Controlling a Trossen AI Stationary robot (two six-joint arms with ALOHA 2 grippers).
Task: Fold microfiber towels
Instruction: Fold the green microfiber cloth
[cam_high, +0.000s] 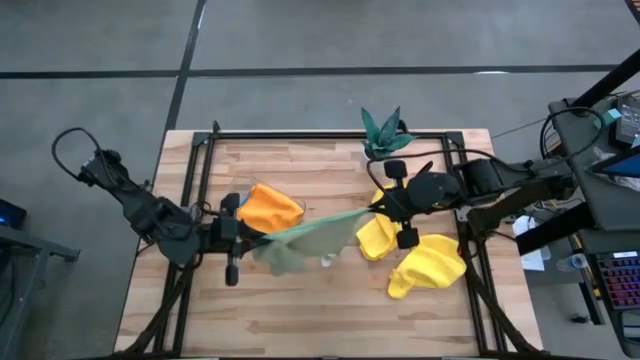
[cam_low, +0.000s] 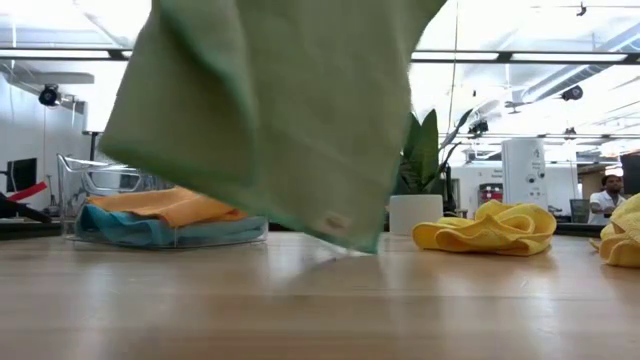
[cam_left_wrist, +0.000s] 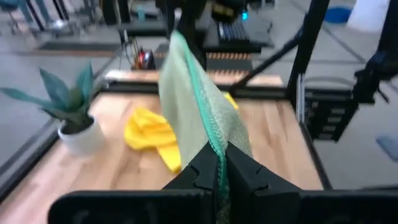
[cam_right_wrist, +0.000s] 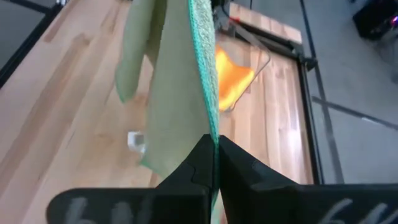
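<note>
We hold the pale green towel (cam_high: 310, 238) stretched in the air above the tabletop (cam_high: 320, 320), left gripper (cam_left_wrist: 219, 163) and right gripper (cam_right_wrist: 212, 149) each with jaws clenched on an edge. Pulling it taut likely readies a clean fold, while two yellow towels (cam_high: 425, 262) wait crumpled nearby and the orange towel (cam_high: 270, 207) sits in the tray (cam_low: 75, 190).
</note>
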